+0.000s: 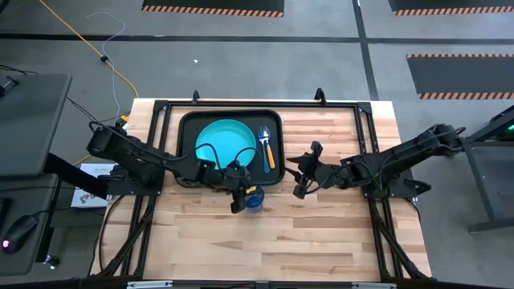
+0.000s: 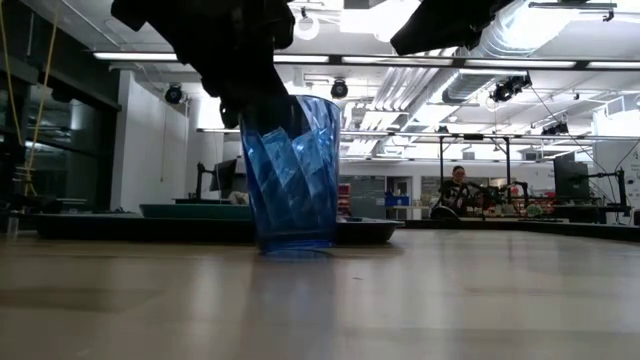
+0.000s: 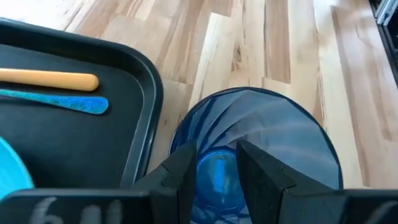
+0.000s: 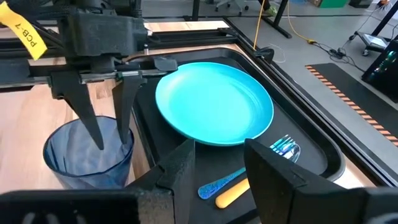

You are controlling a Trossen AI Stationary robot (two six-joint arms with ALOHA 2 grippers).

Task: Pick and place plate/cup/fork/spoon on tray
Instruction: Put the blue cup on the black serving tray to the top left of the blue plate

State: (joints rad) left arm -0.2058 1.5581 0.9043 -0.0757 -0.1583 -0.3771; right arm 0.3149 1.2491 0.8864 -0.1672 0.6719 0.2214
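The dark-blue cup (image 1: 254, 198) stands upright on the wood table, just off the near right corner of the black tray (image 1: 187, 128). My left gripper (image 1: 239, 201) is open above the cup, fingers pointing down; one finger (image 4: 93, 127) is inside the cup (image 4: 81, 158) and the other (image 4: 124, 112) is at its tray-side wall. The turquoise plate (image 1: 226, 140) lies in the tray. The teal-handled fork (image 1: 262, 135) and the orange-handled spoon (image 1: 270, 156) lie side by side in the tray's right part. My right gripper (image 1: 303, 171) is open and empty over the table, right of the tray. My left gripper (image 3: 216, 165) comes at the cup's rim from above, its fingers on either side of the wall that faces the tray (image 3: 177, 146). I cannot tell whether either finger touches the wall. The cup stands with its base on the table (image 2: 295, 245).
Bare wood table (image 1: 321, 233) lies near and to the right of the cup. The tray's raised rim (image 3: 152, 93) is right beside the cup. A dark frame (image 1: 365, 120) runs round the table's far part. A person sits far off in the room (image 2: 455, 190).
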